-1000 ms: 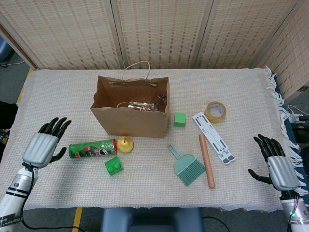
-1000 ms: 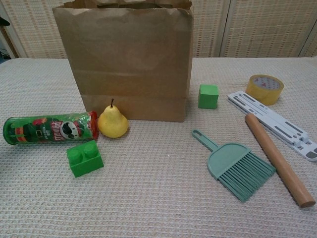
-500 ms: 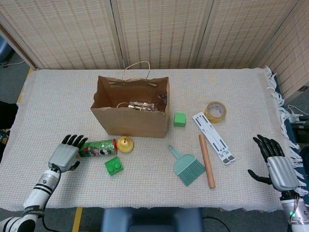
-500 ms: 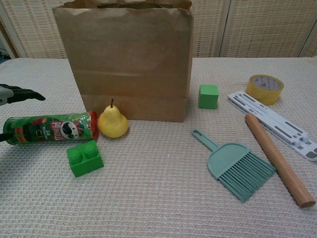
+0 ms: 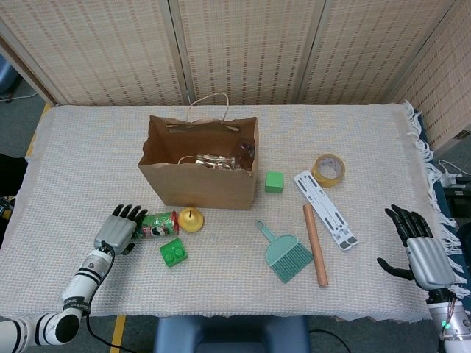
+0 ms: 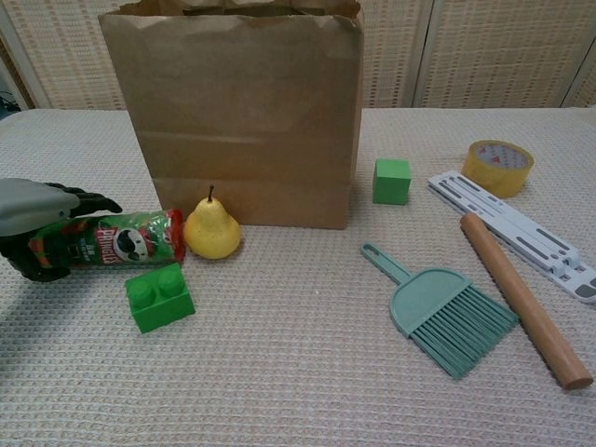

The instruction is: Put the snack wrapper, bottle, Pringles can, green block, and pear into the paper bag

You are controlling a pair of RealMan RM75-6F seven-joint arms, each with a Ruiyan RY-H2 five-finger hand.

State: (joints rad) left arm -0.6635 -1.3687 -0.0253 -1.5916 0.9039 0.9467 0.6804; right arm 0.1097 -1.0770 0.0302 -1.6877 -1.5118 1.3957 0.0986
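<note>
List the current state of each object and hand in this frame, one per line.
paper bag: upright, open at the top, items inside
Pringles can: lying on its side, left hand around its end
left hand: wrapped over the can
right hand: open, holding nothing
pear: upright against the bag
green block: on the table, untouched
tape roll: lying flat

A pale woven cloth [image 5: 88, 147] with a fringed right edge covered the surface. Behind it stood folding wicker screens [image 5: 243, 48]; grey floor [image 5: 15, 125] showed at left.
</note>
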